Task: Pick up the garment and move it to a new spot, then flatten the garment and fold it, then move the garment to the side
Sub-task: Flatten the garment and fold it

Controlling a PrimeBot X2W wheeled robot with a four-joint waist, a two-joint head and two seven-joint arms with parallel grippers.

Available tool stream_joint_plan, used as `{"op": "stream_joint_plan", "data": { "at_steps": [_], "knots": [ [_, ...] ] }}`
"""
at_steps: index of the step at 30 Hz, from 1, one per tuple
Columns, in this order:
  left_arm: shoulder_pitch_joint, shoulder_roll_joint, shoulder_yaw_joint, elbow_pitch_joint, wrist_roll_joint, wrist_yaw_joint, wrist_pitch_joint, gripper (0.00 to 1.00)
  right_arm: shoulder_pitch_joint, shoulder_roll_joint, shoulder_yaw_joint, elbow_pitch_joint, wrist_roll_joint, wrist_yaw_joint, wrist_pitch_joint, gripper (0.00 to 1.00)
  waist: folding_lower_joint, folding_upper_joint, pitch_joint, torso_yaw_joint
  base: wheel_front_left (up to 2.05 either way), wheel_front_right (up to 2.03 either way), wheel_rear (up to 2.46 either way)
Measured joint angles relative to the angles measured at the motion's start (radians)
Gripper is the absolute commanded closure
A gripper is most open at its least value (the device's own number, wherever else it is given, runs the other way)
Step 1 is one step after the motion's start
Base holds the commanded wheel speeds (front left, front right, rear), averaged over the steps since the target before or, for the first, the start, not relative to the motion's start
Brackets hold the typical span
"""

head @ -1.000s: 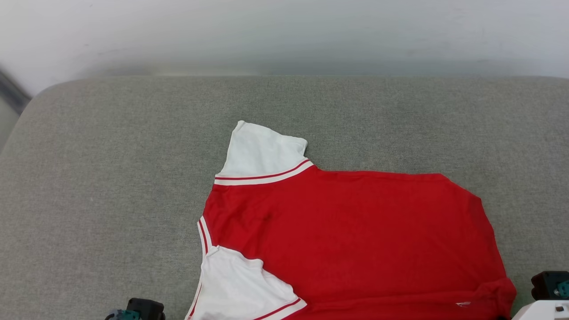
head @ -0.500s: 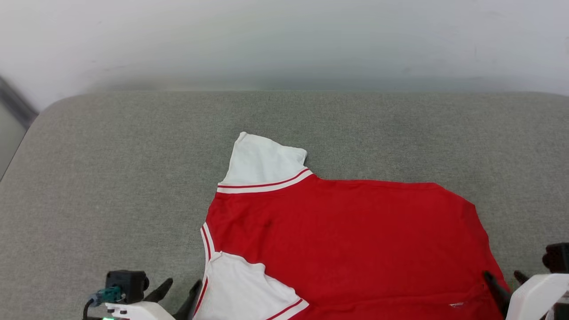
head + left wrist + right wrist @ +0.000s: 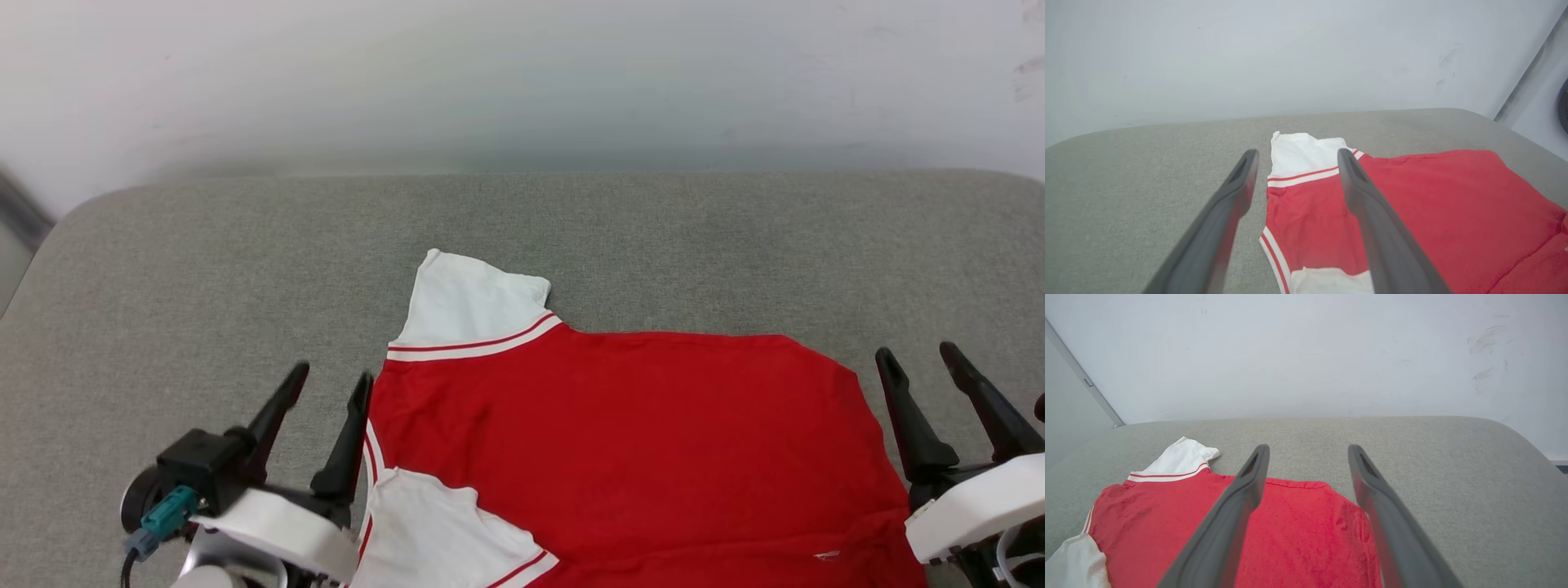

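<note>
The garment [image 3: 620, 441] lies flat on the grey cushion, plain red side up, no lettering showing. One white sleeve [image 3: 473, 306] points away from me, the other [image 3: 433, 531] lies near the bottom edge. My left gripper [image 3: 331, 380] is open, empty, beside the collar edge at the shirt's left. My right gripper [image 3: 918, 355] is open and empty at the shirt's right edge. In the left wrist view the garment [image 3: 1412, 212] spreads beyond the open gripper [image 3: 1296, 157]. The right wrist view has the garment [image 3: 1290, 535] under and left of the open gripper [image 3: 1306, 451].
The grey cushion [image 3: 204, 286] spreads wide to the left and behind the shirt. A pale wall [image 3: 522, 73] rises right behind its far edge. The cushion's rounded left corner [image 3: 65, 212] drops off toward a dark strip.
Both grippers have risen into the head view from the bottom corners, fingers spread, flanking the shirt. The camera has shifted slightly; the shirt lies as before.
</note>
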Motion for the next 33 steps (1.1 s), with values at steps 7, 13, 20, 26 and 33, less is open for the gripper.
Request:
{"op": "stream_joint_plan", "data": {
  "at_steps": [7, 13, 20, 26, 33],
  "knots": [
    [0.034, -0.15, 0.162, -0.084, 0.151, -0.038, -0.002, 0.0, 0.0, 0.012, 0.022, 0.026, -0.026, 0.0, -0.174, 0.0, 0.0, 0.0, 0.017, -0.005, 0.0, 0.0, 0.0],
    [0.046, -0.212, 0.231, -0.058, 0.212, -0.123, -0.003, 0.0, -0.017, 0.037, 0.029, 0.061, -0.039, 0.0, -0.24, 0.0, 0.0, 0.0, 0.052, -0.024, 0.0, 0.0, 0.0],
    [-0.079, -0.146, 0.249, 0.009, 0.232, -0.22, 0.038, 0.0, -0.067, 0.058, 0.055, 0.073, -0.049, 0.0, -0.286, 0.0, 0.0, 0.0, 0.126, -0.073, 0.0, 0.0, 0.0],
    [-0.293, -0.04, 0.234, 0.081, 0.169, -0.283, 0.292, 0.0, -0.103, 0.067, 0.076, 0.098, -0.047, 0.0, -0.316, 0.0, 0.0001, 0.0, 0.214, -0.124, 0.0, 0.0, 0.0],
    [-0.521, 0.109, 0.187, 0.213, 0.046, -0.306, 0.669, 0.0, -0.145, 0.079, 0.119, 0.135, -0.017, 0.0, -0.335, 0.0, 0.0002, 0.0, 0.309, -0.196, 0.0, 0.0, 0.0]
  ]
}}
